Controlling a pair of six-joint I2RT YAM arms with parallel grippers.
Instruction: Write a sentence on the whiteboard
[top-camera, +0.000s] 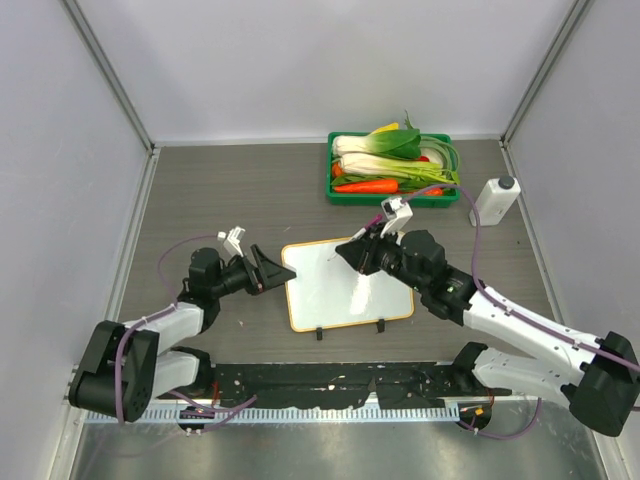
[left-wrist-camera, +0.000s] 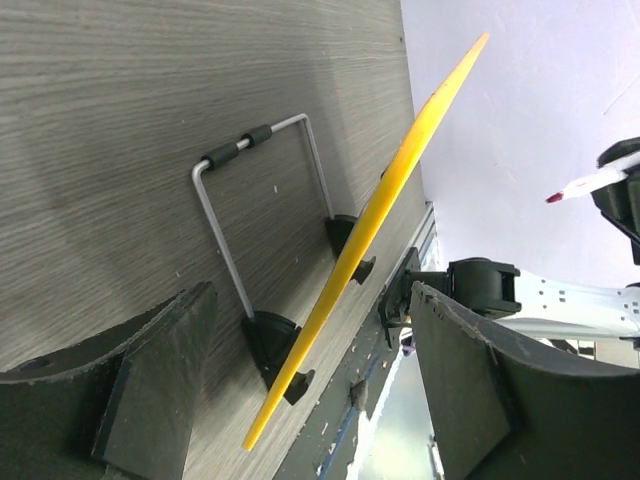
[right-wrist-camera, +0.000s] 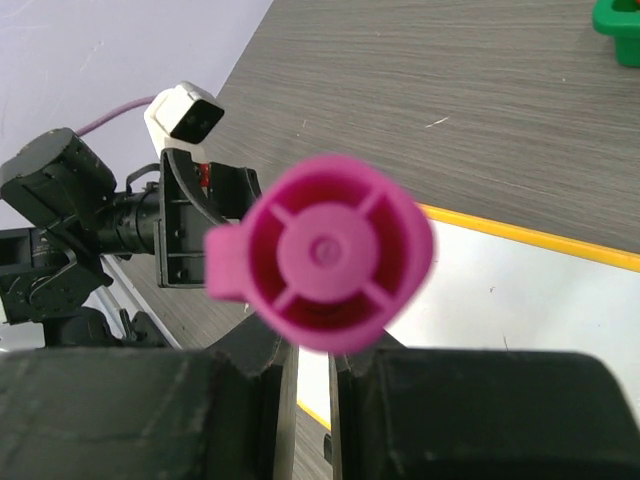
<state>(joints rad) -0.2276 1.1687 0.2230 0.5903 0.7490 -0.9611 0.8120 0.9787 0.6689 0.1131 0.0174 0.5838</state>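
Observation:
The whiteboard with its orange rim lies mid-table, propped up on black clip feet and a wire stand. Its face looks blank; I see no sentence on it. My left gripper is open, jaws either side of the board's left edge without touching it. My right gripper is over the board's upper part, shut on a pink marker seen end-on. The marker's dark red tip shows in the left wrist view, off the board. The board also shows in the right wrist view.
A green tray of vegetables stands behind the board. A white bottle stands at the right of the tray. Pale walls close in the table on three sides. The left arm shows in the right wrist view.

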